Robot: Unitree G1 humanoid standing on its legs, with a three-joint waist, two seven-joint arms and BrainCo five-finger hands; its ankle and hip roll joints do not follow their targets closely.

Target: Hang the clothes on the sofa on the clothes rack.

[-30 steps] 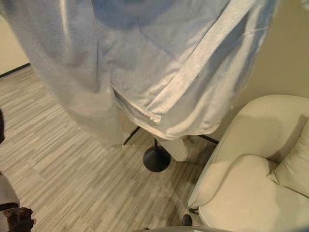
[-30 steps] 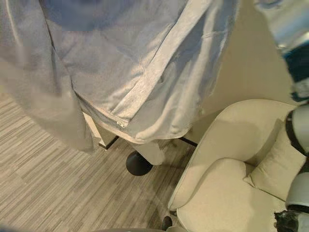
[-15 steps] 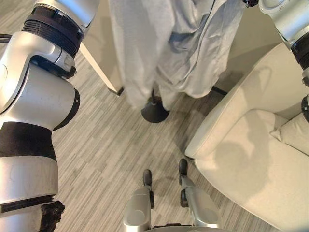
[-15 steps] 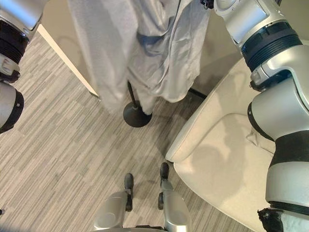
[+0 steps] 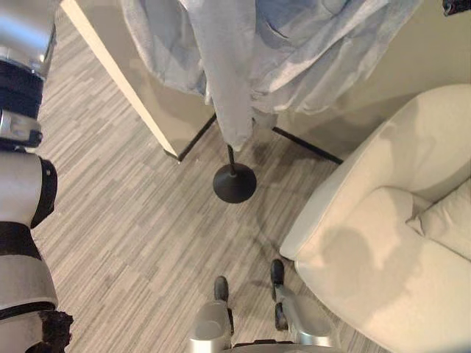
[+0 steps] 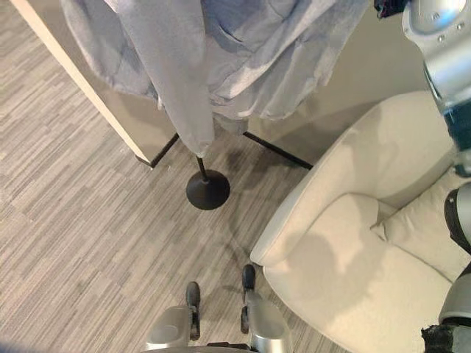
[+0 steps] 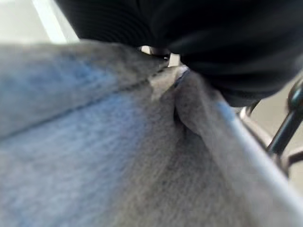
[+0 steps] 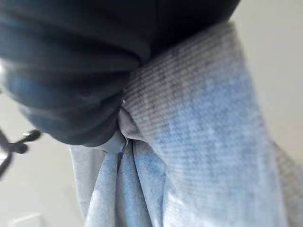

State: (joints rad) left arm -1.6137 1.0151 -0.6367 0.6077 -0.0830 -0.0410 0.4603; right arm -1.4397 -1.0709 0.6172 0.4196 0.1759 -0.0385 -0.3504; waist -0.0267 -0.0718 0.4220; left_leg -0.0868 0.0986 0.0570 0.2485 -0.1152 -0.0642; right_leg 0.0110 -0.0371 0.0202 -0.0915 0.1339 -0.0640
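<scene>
Here we see the grey garment [image 5: 243, 59] hanging high over the round black base [image 5: 234, 184] of the clothes rack, and we take this base as our landmark. The cloth falls in long folds, and its lowest point ends just above the thin black pole [image 6: 200, 168] that rises from the base. The base stands on the striped wooden floor [image 5: 125, 220], close to the corner of a beige wall [image 5: 158, 110]. To the right of the base stands the cream sofa [image 6: 353, 243], with a cushion [image 6: 423, 232] at its far right side; no part of the garment lies on the sofa.

In the left wrist view the dark cover of our left hand [image 7: 203, 42] lies against the grey cloth, and black metal bars of the rack [image 7: 284, 127] show just beside it. In the right wrist view our right hand [image 8: 71, 71] also presses on the cloth. The pinched cloth shows that both hands hold it.
</scene>
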